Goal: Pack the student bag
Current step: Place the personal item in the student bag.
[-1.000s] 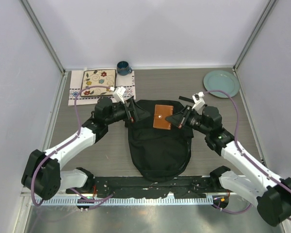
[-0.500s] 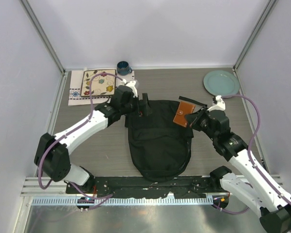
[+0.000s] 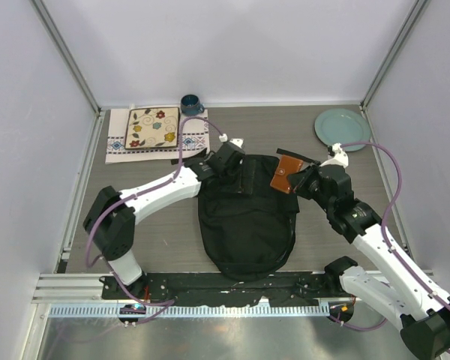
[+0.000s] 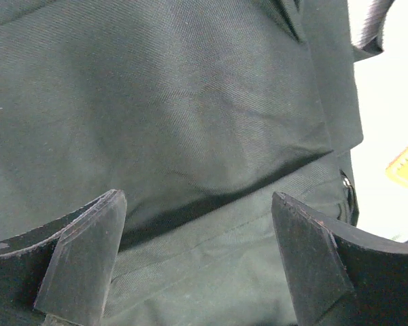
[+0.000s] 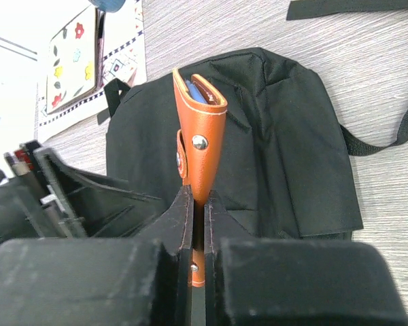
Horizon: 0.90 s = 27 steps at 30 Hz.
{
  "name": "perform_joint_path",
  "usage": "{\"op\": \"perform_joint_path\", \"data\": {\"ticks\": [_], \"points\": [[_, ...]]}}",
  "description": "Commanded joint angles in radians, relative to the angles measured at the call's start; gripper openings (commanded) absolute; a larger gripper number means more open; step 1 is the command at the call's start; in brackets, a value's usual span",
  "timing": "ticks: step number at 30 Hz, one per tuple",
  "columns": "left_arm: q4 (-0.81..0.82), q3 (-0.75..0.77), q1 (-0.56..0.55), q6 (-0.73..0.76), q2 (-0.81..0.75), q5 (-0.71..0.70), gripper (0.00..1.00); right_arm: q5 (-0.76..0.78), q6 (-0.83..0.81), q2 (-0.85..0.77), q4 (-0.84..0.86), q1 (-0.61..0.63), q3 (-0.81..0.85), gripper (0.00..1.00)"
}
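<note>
The student bag (image 3: 244, 225) lies flat at the centre of the table (image 3: 157, 225), between the two arms, rounded end toward the bases. The left gripper (image 4: 196, 204) is over its far left part, fingers spread wide with nothing between them; contact with the fabric cannot be told. The right gripper (image 5: 198, 193) is clamped on a tan leather case (image 5: 200, 129), held upright beside the bag's far right corner. A plate (image 3: 342, 128), a mug (image 3: 190, 104) and a patterned mat (image 3: 154, 129) sit along the far edge.

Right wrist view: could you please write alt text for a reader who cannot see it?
The right claw is shut on a brown leather case, holding it upright. Behind it the student bag lies on a grey wood-grain table. A flowered mat shows at upper left.
</note>
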Motion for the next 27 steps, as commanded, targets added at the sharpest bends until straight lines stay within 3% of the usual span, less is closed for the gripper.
{"op": "perform_joint_path", "data": {"ticks": [1, 10, 13, 16, 17, 19, 20, 22, 23, 25, 27], "points": [[-0.106, 0.089, -0.031, 0.015, 0.085, -0.104, 0.91, -0.012, -0.002, -0.014, 0.057, -0.003, 0.043, 0.00], [-0.192, 0.153, -0.053, 0.064, 0.225, -0.226, 0.93, -0.032, 0.033, -0.066, 0.077, -0.003, 0.008, 0.00], [-0.200, 0.150, -0.065, 0.065, 0.260, -0.240, 0.88, -0.050, 0.037, -0.055, 0.077, -0.005, 0.009, 0.00], [-0.168, 0.130, -0.068, 0.053, 0.276, -0.220, 0.65, -0.055, 0.041, -0.056, 0.074, -0.003, 0.006, 0.00], [-0.165, 0.129, -0.068, 0.052, 0.277, -0.217, 0.52, -0.055, 0.041, -0.060, 0.075, -0.003, 0.003, 0.00], [-0.160, 0.127, -0.070, 0.052, 0.285, -0.213, 0.40, -0.046, 0.045, -0.067, 0.075, -0.003, -0.008, 0.00], [-0.157, 0.127, -0.070, 0.053, 0.283, -0.213, 0.28, -0.044, 0.051, -0.070, 0.074, -0.005, -0.011, 0.00], [-0.145, 0.127, -0.070, 0.059, 0.277, -0.213, 0.18, -0.052, 0.054, -0.073, 0.074, -0.003, -0.017, 0.00], [-0.142, 0.126, -0.068, 0.061, 0.274, -0.211, 0.08, -0.052, 0.057, -0.070, 0.072, -0.003, -0.019, 0.00], [-0.136, 0.129, -0.068, 0.065, 0.268, -0.210, 0.00, -0.059, 0.060, -0.070, 0.067, -0.003, -0.020, 0.00], [-0.131, 0.135, -0.068, 0.068, 0.262, -0.202, 0.00, -0.060, 0.062, -0.073, 0.058, -0.003, -0.022, 0.00]]}}
